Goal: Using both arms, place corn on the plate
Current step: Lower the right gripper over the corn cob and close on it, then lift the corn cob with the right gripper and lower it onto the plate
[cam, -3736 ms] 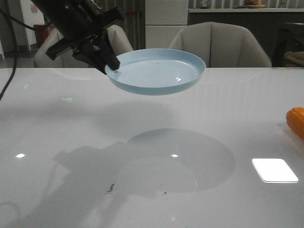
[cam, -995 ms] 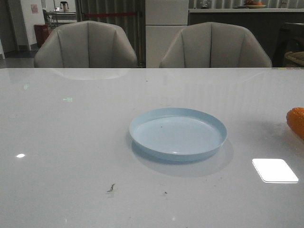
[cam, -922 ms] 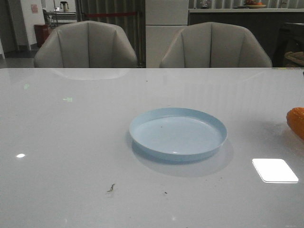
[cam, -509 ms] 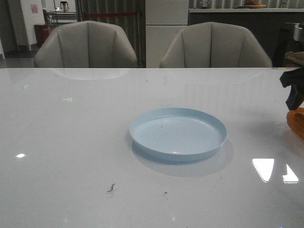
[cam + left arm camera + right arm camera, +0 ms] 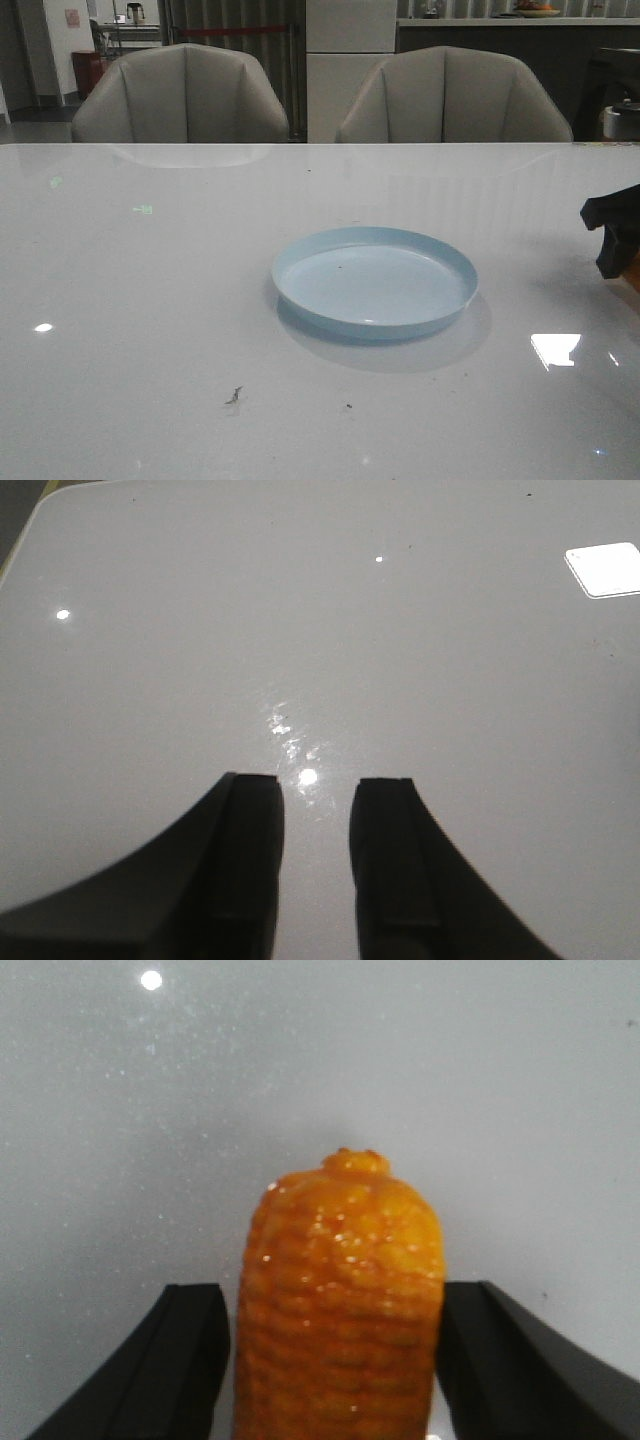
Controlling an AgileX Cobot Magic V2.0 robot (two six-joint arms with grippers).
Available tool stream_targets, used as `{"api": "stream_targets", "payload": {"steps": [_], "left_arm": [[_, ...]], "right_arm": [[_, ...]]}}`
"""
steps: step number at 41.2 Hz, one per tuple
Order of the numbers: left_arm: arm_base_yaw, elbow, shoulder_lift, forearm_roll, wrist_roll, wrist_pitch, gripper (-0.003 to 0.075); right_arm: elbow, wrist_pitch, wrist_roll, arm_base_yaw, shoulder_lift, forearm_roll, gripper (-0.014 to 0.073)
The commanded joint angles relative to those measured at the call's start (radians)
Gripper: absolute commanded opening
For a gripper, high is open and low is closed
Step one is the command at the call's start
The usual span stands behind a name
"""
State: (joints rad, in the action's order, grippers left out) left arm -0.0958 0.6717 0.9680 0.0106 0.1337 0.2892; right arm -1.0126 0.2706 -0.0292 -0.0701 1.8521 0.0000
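Observation:
The pale blue plate [image 5: 375, 280] lies flat and empty at the middle of the table. The orange-yellow corn [image 5: 340, 1290] lies on the white table, end-on in the right wrist view. My right gripper [image 5: 335, 1295] is open, with one black finger on each side of the cob, close against it. In the front view the right gripper [image 5: 612, 250] is a dark shape low at the table's right edge and hides the corn. My left gripper [image 5: 318, 785] is open and empty over bare table; it is out of the front view.
Two grey chairs [image 5: 180, 95] [image 5: 455, 95] stand behind the table's far edge. A bright light reflection [image 5: 555, 348] lies on the table right of the plate. Small dark specks [image 5: 233, 397] lie near the front.
The left gripper, which held the plate in the air, has left it on the table and gone from the front view. The right gripper came in from the right and dropped over the corn.

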Motion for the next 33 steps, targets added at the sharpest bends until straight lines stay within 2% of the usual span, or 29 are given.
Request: {"api": "stream_targets", "payload": {"steps": [1, 8, 10, 19, 26, 33], "left_arm": [[0.000, 0.028, -0.017, -0.005, -0.007, -0.082, 0.0271], [0.000, 0.028, -0.017, -0.005, -0.007, -0.082, 0.0271], [0.000, 0.028, -0.017, -0.005, -0.007, -0.082, 0.0271], [0.000, 0.028, -0.017, -0.005, -0.007, -0.082, 0.0271], [0.000, 0.028, -0.017, -0.005, -0.007, -0.082, 0.0271], [0.000, 0.028, -0.017, -0.005, -0.007, -0.082, 0.0271]], "right_arm": [[-0.030, -0.028, -0.008, -0.006, -0.038, -0.006, 0.0521], [-0.047, -0.047, -0.008, -0.006, -0.038, -0.006, 0.0347], [-0.061, -0.046, -0.008, -0.004, -0.038, -0.006, 0.0327], [-0.203, 0.030, -0.050, 0.073, -0.038, -0.009, 0.0330], [-0.318, 0.104, -0.089, 0.200, -0.038, -0.009, 0.0330], [-0.349, 0.118, -0.090, 0.343, -0.036, -0.009, 0.0330]]}}
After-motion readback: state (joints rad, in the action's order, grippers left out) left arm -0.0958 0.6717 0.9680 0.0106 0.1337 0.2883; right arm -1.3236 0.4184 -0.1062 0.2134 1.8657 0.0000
